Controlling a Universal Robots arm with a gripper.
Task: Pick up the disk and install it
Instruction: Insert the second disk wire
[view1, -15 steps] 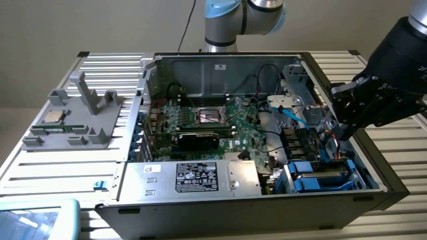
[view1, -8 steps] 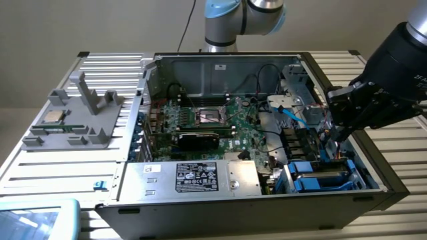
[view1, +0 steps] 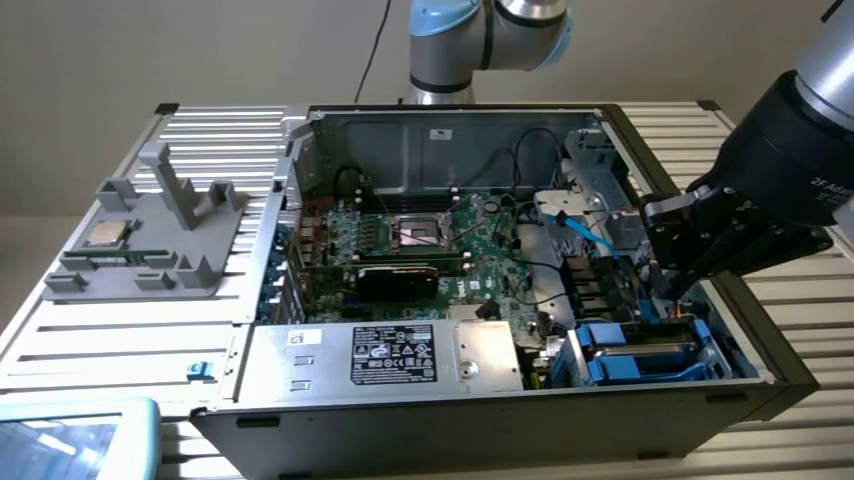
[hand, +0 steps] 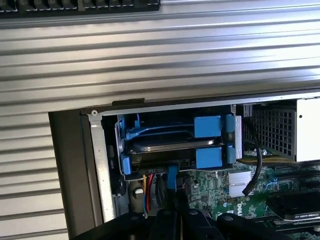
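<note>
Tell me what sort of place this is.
Probably a robotics lab bench set up for computer assembly. An opened desktop PC case lies on a slatted metal table, its motherboard exposed, with a grey parts fixture beside it and the gripper over the drive bay.

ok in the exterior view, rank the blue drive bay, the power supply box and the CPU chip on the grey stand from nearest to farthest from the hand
1. Blue drive bay, just below the hand, case's right corner.
2. Power supply box, front middle of the case.
3. CPU chip, on the grey stand at far left.
</note>
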